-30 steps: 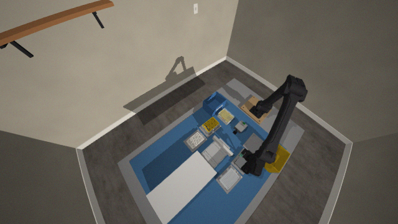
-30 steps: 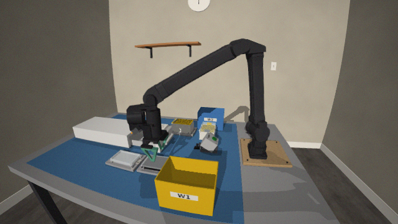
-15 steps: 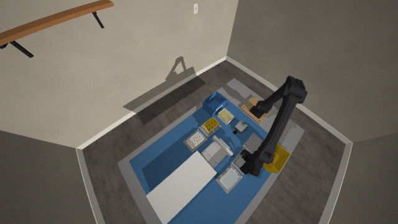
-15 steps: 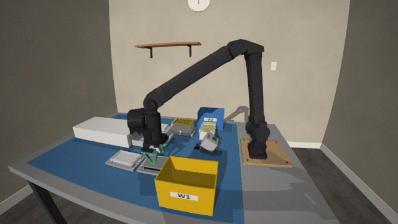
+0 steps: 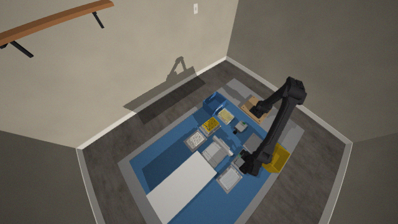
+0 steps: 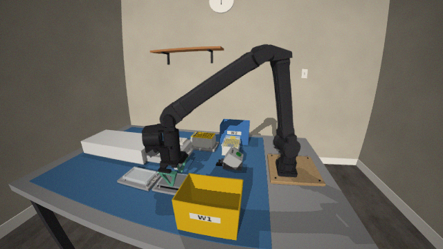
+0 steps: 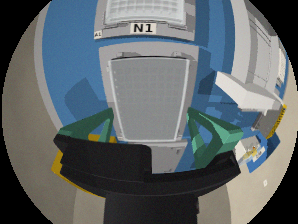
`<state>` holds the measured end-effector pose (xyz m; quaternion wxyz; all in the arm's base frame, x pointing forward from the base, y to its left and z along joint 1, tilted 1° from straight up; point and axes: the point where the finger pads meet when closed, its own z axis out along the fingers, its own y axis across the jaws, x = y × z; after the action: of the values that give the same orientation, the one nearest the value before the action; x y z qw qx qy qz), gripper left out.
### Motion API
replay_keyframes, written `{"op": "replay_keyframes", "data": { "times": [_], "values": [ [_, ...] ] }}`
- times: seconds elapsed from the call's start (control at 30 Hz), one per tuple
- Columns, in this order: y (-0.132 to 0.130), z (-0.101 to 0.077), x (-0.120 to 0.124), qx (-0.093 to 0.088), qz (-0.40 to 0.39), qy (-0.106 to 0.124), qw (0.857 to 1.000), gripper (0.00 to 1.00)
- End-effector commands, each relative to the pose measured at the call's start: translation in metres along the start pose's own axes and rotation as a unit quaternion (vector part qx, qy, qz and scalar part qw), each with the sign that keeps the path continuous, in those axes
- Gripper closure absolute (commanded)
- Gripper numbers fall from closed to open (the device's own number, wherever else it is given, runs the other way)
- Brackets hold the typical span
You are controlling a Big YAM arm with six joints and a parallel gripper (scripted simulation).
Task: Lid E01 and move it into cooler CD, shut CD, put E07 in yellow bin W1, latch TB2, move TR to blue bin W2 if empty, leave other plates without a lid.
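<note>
My gripper is open. Its green fingers stand on either side of a flat grey lid in the nest next to N1, close above it and holding nothing. In the exterior view the gripper hangs low over that nest, which shows a dark front edge; I cannot tell whether a plate is under the lid. A white plate sits in N1. Another pale plate sits in a nest left of the cooler drawer. The yellow-topped tip rack and the tip box stand near the blue bin W2.
The white cooler housing has its grey drawer pulled out. The yellow bin W1 stands at the front edge, right beside my arm. The green DONE key sits mid-mat. A grey nest lies behind my arm.
</note>
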<state>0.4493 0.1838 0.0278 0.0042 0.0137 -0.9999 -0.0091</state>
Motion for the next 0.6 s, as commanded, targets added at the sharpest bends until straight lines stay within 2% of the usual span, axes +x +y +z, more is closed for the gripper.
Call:
{"op": "replay_keyframes", "data": {
  "times": [0.0,0.43,0.47,0.57],
  "values": [
    [0.006,0.005,-0.003,-0.002,-0.005,-0.006,1.000,0.00],
    [0.006,0.020,-0.003,-0.002,-0.004,-0.006,1.000,0.00],
    [0.011,0.005,-0.016,-0.010,-0.004,-0.026,1.000,0.00],
    [0.007,0.003,-0.015,-0.008,-0.001,-0.022,1.000,0.00]
  ]
}}
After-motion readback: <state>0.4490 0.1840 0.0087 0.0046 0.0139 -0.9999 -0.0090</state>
